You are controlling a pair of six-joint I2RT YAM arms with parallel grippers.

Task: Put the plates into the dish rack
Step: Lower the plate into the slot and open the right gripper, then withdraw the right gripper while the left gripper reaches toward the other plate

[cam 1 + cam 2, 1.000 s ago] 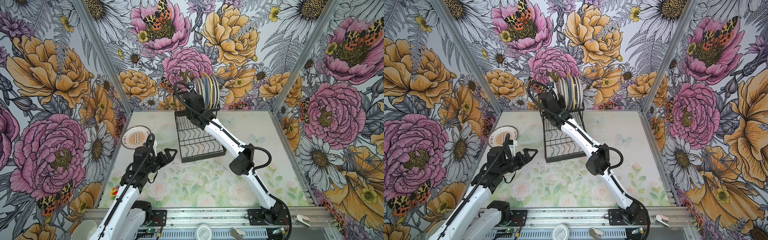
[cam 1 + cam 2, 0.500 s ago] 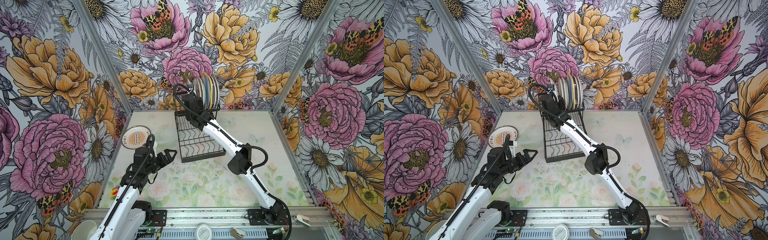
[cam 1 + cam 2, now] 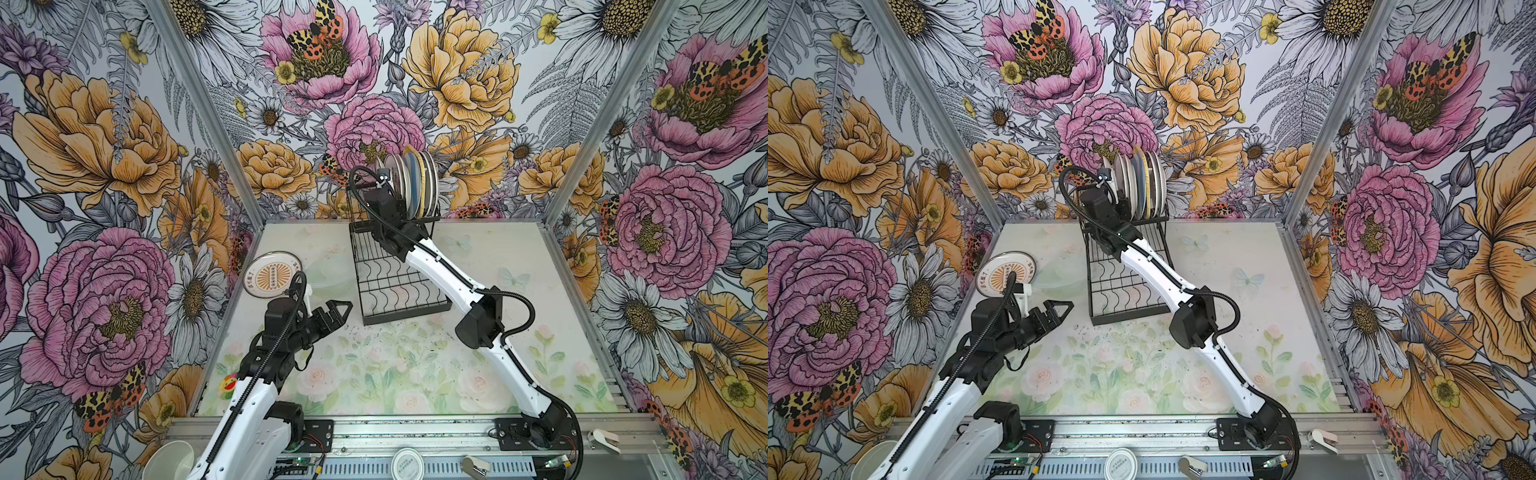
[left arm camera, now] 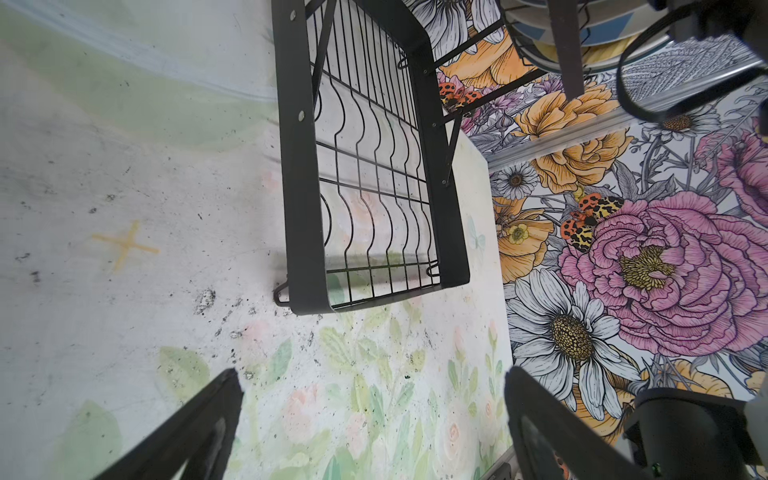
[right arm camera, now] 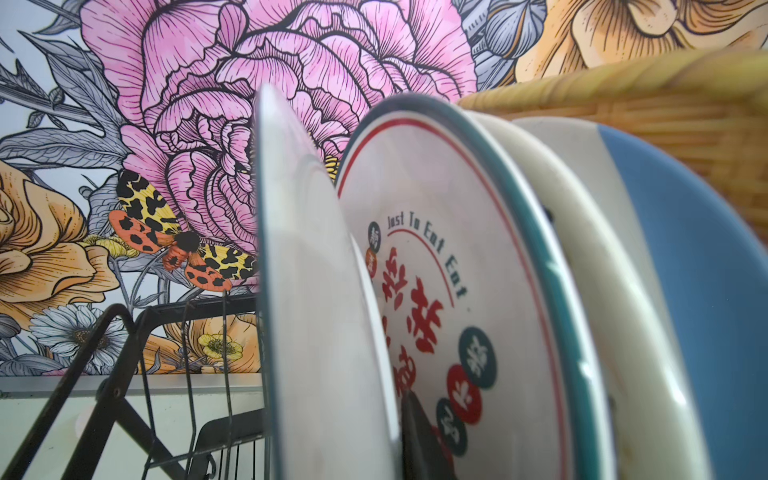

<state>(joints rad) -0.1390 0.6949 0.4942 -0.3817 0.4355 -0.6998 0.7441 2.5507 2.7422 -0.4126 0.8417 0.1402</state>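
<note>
Several plates point(image 3: 415, 183) point(image 3: 1142, 183) stand upright in the raised tier of the black dish rack point(image 3: 395, 286) point(image 3: 1125, 291) point(image 4: 299, 174). My right gripper point(image 3: 392, 198) is at the left end of that row. In the right wrist view a white plate point(image 5: 307, 291) stands edge-on between its jaws. One black finger point(image 5: 419, 440) lies beside that plate and the other finger is hidden behind it. A plate with red characters point(image 5: 457, 270), a blue-striped one point(image 5: 685, 291) and a yellow woven one point(image 5: 644, 95) stand beyond. An orange sunburst plate point(image 3: 272, 275) point(image 3: 1000, 272) lies flat at the table's left. My left gripper point(image 3: 343, 313) point(image 3: 1064, 311) point(image 4: 374, 374) hovers open and empty between that plate and the rack.
Bare table lies between the sunburst plate and the rack. The rack's lower wavy grid point(image 4: 374, 166) holds nothing. A white cup point(image 3: 168, 459) and a round lid point(image 3: 408, 463) sit beyond the front rail. Flowered walls close three sides.
The right arm's elbow has shifted slightly left while its gripper stays at the rack's upper tier. The left arm has moved slightly.
</note>
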